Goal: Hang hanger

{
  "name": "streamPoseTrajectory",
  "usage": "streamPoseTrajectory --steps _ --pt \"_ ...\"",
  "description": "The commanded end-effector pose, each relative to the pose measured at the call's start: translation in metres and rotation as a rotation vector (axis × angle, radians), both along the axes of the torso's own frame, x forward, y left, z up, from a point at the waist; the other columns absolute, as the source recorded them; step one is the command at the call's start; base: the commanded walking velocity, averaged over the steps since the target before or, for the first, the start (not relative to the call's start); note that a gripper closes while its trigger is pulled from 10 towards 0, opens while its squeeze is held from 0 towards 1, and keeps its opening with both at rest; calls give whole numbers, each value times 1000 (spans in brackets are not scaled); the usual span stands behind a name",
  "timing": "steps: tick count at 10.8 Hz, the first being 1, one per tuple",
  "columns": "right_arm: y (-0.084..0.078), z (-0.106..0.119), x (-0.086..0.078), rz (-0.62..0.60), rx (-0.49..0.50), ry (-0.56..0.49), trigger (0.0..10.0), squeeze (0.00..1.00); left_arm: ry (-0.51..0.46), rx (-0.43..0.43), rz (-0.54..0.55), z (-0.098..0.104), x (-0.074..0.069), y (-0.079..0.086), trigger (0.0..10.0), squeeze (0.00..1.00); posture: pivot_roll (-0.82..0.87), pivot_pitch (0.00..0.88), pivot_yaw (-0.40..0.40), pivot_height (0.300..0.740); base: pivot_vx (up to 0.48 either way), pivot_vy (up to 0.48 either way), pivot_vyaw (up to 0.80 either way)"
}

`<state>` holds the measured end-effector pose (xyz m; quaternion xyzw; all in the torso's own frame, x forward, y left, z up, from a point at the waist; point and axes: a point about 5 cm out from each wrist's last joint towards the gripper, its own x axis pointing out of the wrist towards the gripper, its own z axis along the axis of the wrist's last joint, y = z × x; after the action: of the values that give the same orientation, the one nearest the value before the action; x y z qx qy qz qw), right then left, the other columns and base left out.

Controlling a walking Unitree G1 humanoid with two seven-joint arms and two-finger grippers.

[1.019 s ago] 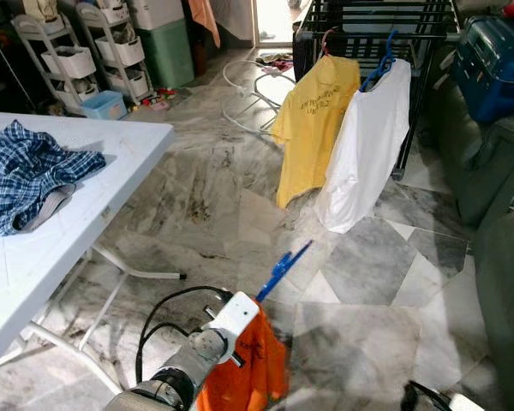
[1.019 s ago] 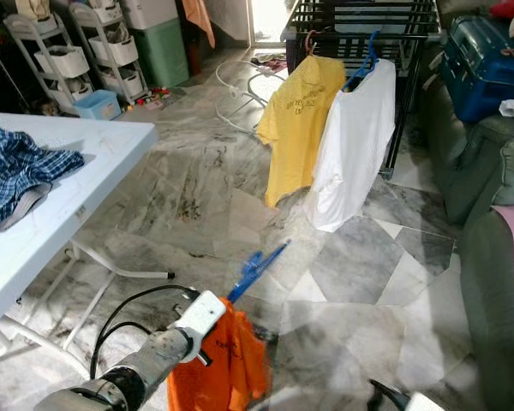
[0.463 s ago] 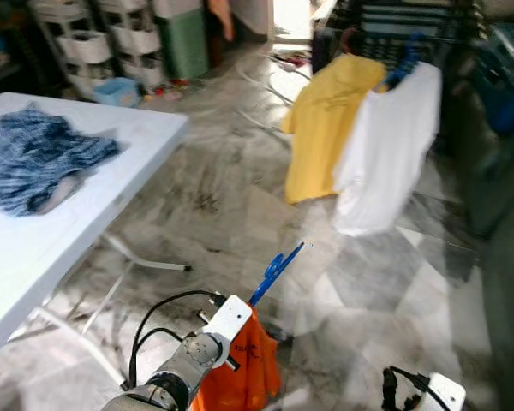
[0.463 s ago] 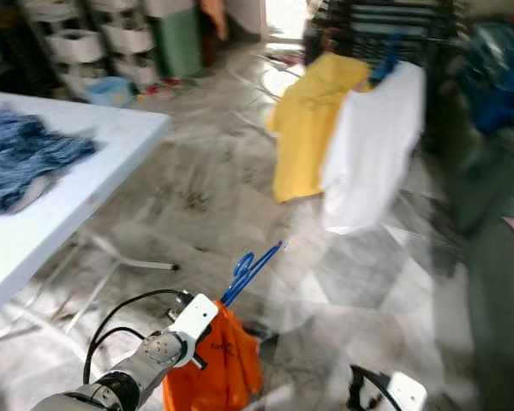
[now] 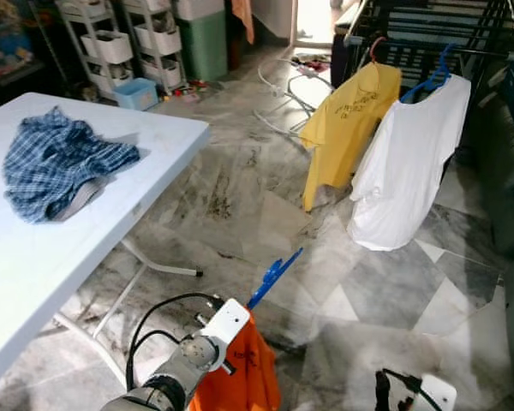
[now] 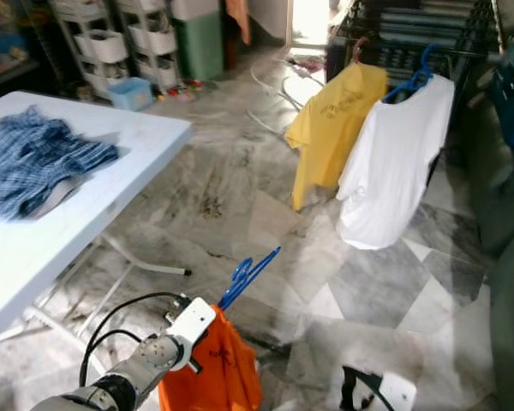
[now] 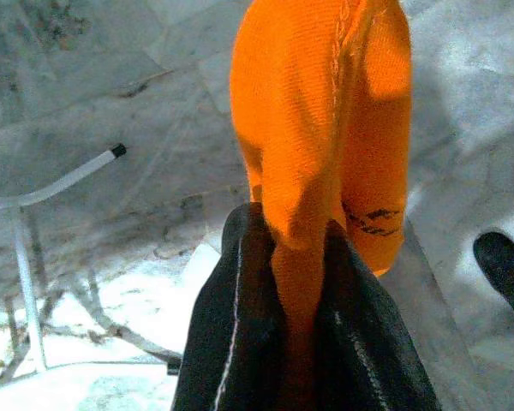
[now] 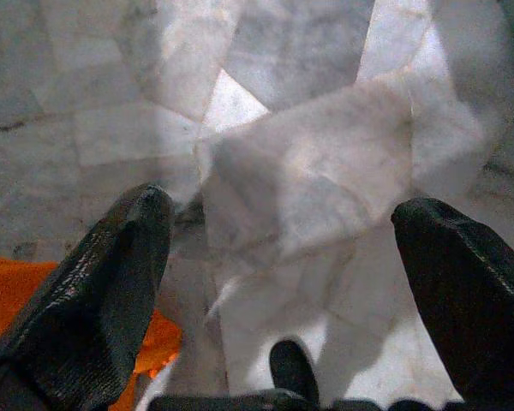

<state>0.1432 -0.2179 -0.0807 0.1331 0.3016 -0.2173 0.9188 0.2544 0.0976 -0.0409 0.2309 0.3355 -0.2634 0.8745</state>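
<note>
Left gripper [image 7: 298, 248] low over marble floor [image 5: 240, 188], jaws clamped on orange shirt [image 7: 325, 128] on blue hanger [image 5: 272, 276]. Right gripper [image 8: 283, 257] jaws wide, holding nothing. Drying rack [image 5: 428, 34] well ahead; white worktop [image 5: 86, 231] left.

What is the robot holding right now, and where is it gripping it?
The left hand is shut on the orange shirt, pinching a fold of its fabric; the shirt's blue plastic hanger sticks up beside it. The right hand is open, holding nothing.
</note>
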Motion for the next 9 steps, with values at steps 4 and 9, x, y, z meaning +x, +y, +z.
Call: streamPoseTrajectory --steps 4,9 --pt "4 -1 2 -8 13 11 10000 0 -19 1 -38 2 1 -1 10000 0 -125 0 35 740 430 0 -794" --pt "4 -2 -1 -11 12 21 10000 0 -40 14 -45 1 0 -1 10000 0 -120 0 29 740 218 0 -110"
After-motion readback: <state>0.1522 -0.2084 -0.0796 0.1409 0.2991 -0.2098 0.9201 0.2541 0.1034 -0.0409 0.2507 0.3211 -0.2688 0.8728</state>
